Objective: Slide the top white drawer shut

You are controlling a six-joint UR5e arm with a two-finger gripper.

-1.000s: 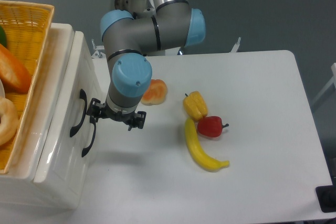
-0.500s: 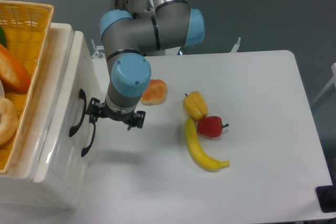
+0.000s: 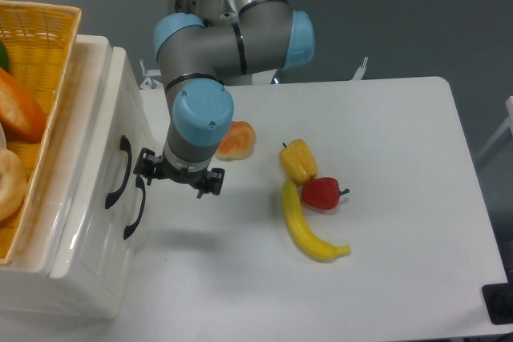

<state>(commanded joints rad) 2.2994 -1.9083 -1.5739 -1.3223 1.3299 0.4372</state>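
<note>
Just beside the cabinet front, the hand (image 3: 178, 179) hangs empty with fingers spread, close to the top white drawer (image 3: 94, 142) and its black handle (image 3: 120, 171). Best to press squarely on the drawer face, keeping the push level and slow.

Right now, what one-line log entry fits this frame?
task: close top drawer | gripper: beside drawer handles, jaws unclear | drawer: looks nearly flush | fruit on table: untouched

The glossy top white drawer (image 3: 94, 130), black-handled, sits nearly flush with the cabinet.
</note>
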